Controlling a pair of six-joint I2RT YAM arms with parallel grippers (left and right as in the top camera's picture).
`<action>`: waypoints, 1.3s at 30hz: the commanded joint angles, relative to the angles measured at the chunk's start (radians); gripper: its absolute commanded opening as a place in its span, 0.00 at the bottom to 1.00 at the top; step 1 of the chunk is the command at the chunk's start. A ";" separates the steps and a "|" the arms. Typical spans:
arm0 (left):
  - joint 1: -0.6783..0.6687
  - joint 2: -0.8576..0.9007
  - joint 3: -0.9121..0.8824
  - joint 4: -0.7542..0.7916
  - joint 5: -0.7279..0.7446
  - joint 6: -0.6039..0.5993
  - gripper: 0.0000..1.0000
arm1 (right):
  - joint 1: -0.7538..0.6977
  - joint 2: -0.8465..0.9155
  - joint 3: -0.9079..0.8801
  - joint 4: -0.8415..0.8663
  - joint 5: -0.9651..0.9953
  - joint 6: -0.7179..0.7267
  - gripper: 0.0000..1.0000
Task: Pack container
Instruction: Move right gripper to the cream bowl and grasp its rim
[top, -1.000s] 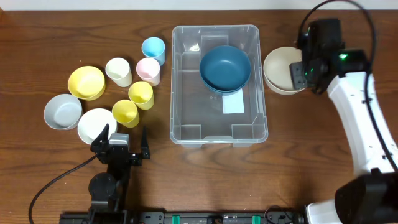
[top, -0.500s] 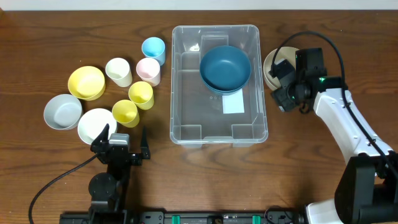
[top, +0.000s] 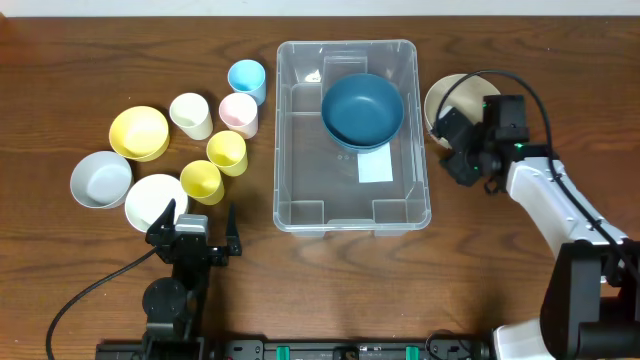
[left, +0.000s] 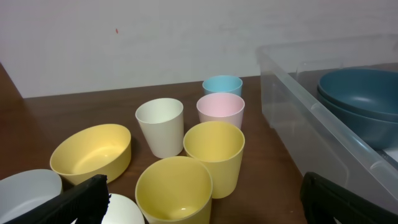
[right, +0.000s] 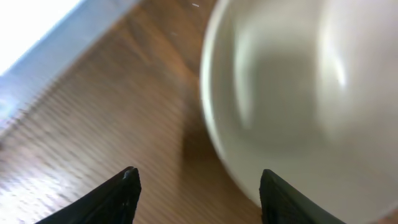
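The clear container (top: 299, 160) stands mid-table with stacked dark blue bowls (top: 362, 108) in its far half and a white label on its base. It also shows in the left wrist view (left: 311, 118). A cream bowl (top: 446, 98) sits on the table right of it. My right gripper (top: 458, 140) is open at the bowl's near rim. In the right wrist view the cream bowl (right: 305, 93) fills the right side, and the gripper's (right: 198, 186) fingers straddle its rim. My left gripper (top: 195, 232) is open and empty at the front left.
Left of the container stand a light blue cup (top: 246, 76), pink cup (top: 239, 112), white cup (top: 190, 113), two yellow cups (top: 227, 150) (top: 201, 180), a yellow bowl (top: 138, 132), a grey bowl (top: 100, 178) and a white bowl (top: 153, 200).
My right gripper has moved from above the cream bowl's right side down and toward the front, to the bowl's near rim. The left arm has not moved.
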 joint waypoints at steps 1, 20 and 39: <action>-0.003 -0.005 -0.014 -0.039 -0.005 -0.013 0.98 | -0.030 0.008 -0.007 0.006 -0.039 -0.085 0.60; -0.003 -0.005 -0.014 -0.039 -0.005 -0.013 0.98 | -0.058 0.063 -0.008 0.074 -0.108 -0.185 0.62; -0.003 -0.005 -0.014 -0.039 -0.005 -0.013 0.98 | -0.065 0.037 0.003 0.148 0.005 -0.019 0.01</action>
